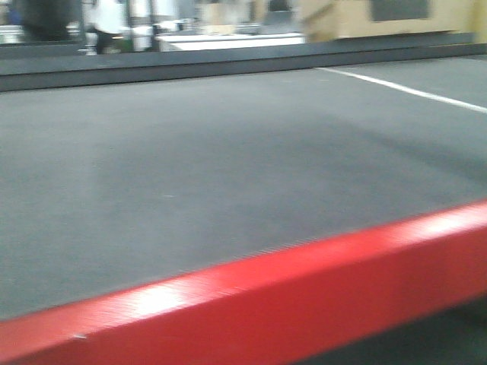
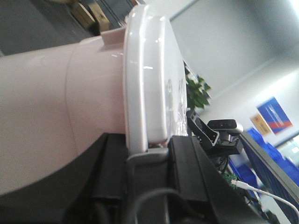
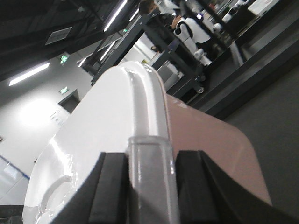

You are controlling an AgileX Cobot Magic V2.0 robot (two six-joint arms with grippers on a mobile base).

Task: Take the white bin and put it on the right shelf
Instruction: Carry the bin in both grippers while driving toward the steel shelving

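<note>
White bin (image 2: 46, 116) rim pinched in left fingers (image 2: 187, 172) and in right fingers (image 3: 114, 186); broad tabletop (image 1: 228, 167) beyond red edge (image 1: 266, 296).

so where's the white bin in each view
front: not in it, only the blurred red-framed table.
left wrist: the white bin fills left and centre, lid edge-on above the left claw.
right wrist: the white bin fills the centre, behind the right claw.
shared landmark: the glossy lid rim, in both wrist views only.
</note>
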